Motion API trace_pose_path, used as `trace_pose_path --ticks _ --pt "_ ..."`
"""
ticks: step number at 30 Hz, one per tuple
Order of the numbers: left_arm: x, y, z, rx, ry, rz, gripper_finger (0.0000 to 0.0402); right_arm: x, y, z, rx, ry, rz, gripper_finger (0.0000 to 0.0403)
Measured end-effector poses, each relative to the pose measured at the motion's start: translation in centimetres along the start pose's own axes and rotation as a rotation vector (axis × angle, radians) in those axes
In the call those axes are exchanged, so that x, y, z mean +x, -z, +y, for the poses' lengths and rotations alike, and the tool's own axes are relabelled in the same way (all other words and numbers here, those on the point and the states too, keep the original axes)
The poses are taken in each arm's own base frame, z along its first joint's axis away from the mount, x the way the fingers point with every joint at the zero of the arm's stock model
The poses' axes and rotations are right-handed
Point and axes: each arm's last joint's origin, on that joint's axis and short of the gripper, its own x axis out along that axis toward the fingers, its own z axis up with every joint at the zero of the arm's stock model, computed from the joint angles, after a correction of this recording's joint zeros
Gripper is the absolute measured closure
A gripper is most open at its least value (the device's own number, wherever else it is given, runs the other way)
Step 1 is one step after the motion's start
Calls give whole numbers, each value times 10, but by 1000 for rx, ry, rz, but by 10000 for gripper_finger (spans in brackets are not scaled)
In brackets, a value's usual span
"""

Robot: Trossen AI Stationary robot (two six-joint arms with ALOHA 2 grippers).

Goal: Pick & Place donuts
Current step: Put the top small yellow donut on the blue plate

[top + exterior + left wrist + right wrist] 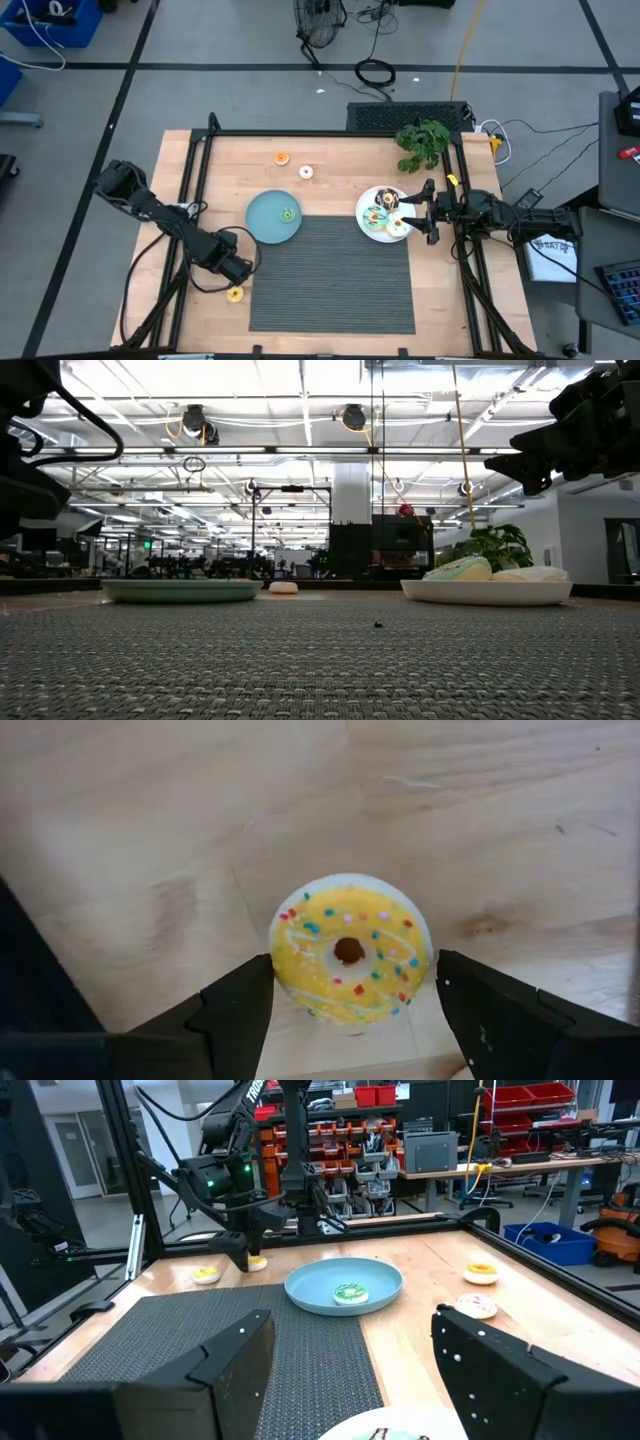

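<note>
On the left of the wooden counter, the left gripper hangs low near the front left corner of the grey woven mat, its fingers spread wide and holding nothing. A yellow donut with coloured sprinkles lies flat on the bare wood straight beneath, between the two fingers and touching neither; from above it is only a small yellow spot just beside the gripper (the arm covers part of the wood around it).

Further right, the teal plate sits at the mat's back left corner with a green donut lying in it. Behind the plate, on open wood, an orange donut and a white donut lie near each other but apart. In the low view only the white one shows, far off past the plate's rim.

On the right, the white plate holds three donuts side by side: one with chocolate, one with mint and one with white icing. The right gripper hovers at the plate's right edge, its fingers parted wide and empty. Its wrist view catches only a sliver of the white plate, cut off at the frame edge. A leafy plant stands at the back right corner.
</note>
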Motion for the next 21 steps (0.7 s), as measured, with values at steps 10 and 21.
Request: trace_pose_path --ticks 10,21 --pt "0 -1 0 4 8 -25 163 0 0 0 0 0 0 151" --pt "0 -3 -1 121 23 -91 257 0 0 0 0 1 0 151"
